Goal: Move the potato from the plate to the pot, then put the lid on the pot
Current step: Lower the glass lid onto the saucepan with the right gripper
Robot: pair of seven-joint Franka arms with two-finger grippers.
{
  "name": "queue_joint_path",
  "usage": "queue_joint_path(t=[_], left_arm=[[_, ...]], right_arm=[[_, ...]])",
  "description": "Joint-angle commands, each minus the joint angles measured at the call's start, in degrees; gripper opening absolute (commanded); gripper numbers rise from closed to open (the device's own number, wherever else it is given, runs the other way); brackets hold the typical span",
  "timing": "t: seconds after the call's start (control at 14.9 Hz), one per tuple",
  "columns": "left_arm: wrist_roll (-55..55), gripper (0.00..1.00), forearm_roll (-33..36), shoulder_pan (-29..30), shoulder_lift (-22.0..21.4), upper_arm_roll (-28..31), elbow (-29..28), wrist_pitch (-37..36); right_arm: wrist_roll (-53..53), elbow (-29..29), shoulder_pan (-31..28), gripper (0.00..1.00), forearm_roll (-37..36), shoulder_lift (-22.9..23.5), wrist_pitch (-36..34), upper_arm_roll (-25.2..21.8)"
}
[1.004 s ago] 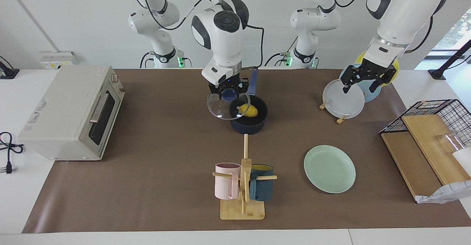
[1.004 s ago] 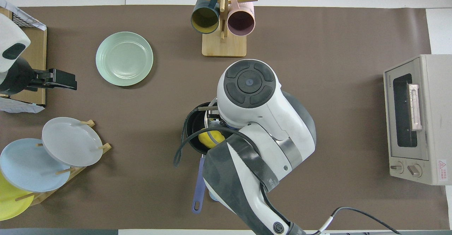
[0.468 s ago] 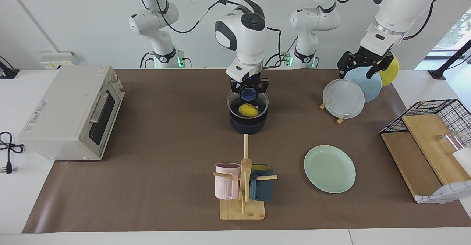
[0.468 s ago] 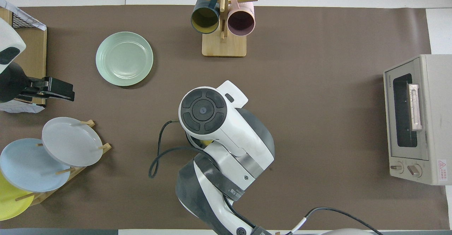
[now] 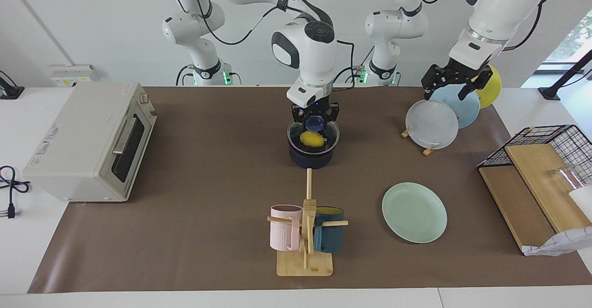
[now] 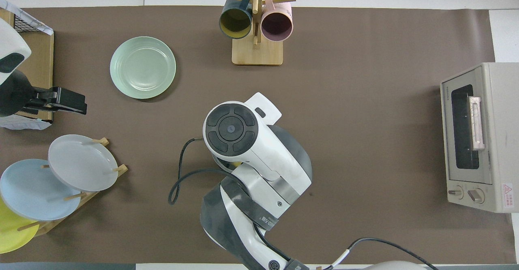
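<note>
On brown table mat (image 5: 208, 169), pot (image 5: 312, 157).

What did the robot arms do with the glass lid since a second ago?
The right gripper carried the round clear glass lid with the blue knob from beside the small navy-blue pot to over its opening, level above the yellow potato; it still grips the knob. The left gripper rose above the upright plates in the rack. The mint-green plate stayed put.
</note>
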Motion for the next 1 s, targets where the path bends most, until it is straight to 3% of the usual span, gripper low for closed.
queue_joint_path(t=[0.0,0.94], left_arm=[[-0.53,1.00,0.06,-0.49,1.21,0.37,1.29,0.51],[-2.55,1.00,0.06,-0.05,0.51,0.63,1.20,-0.02]], right_arm=[[-0.27,-2.14,-0.09,0.00,-0.81,-0.40,2.86,0.34],[-0.36,-6.19,0.26,0.00,-0.81,-0.93,5.24,0.34]])
